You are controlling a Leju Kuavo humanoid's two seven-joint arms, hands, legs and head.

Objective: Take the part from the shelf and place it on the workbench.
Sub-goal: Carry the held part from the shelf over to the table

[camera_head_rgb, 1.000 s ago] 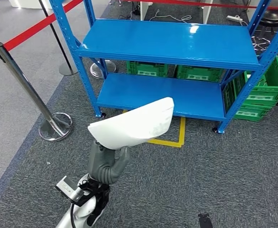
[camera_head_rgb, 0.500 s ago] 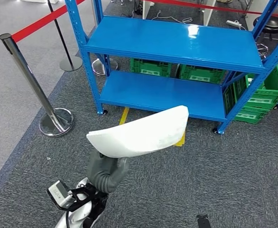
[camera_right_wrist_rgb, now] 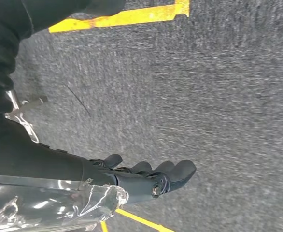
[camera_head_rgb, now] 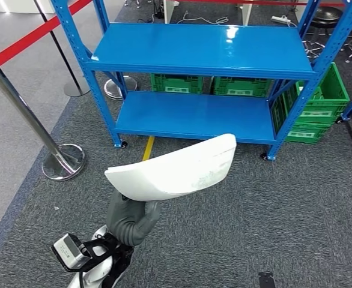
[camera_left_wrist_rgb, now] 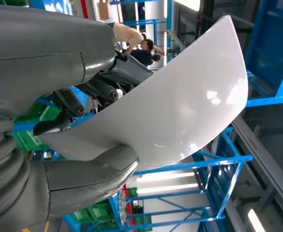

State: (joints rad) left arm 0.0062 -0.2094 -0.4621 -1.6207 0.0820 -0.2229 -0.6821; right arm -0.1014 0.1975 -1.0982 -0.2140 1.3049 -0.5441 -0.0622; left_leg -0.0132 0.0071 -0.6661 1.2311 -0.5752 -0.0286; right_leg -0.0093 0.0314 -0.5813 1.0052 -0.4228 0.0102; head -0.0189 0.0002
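My left hand (camera_head_rgb: 130, 217) grips a long, curved white part (camera_head_rgb: 174, 171) from beneath, at its left end. The part juts up and to the right above the dark carpet, in front of the blue shelf (camera_head_rgb: 197, 51). Both shelf boards that I can see are bare. In the left wrist view the thick thumb (camera_left_wrist_rgb: 92, 179) presses one face of the white part (camera_left_wrist_rgb: 176, 106) and the dark fingers (camera_left_wrist_rgb: 96, 89) press the other. My right hand (camera_right_wrist_rgb: 147, 176) hangs over the carpet, fingers stretched out, holding nothing.
Green crates (camera_head_rgb: 321, 105) stand behind and to the right of the shelf. A chrome stanchion (camera_head_rgb: 27, 117) with a red belt (camera_head_rgb: 27, 37) stands at the left. Yellow floor tape (camera_head_rgb: 148, 147) lies before the shelf. A person (camera_left_wrist_rgb: 133, 36) shows far off in the left wrist view.
The whole picture has shifted, so the camera has moved relative to the shelf. The white part stays in my left hand, its far end now slightly lower and further right.
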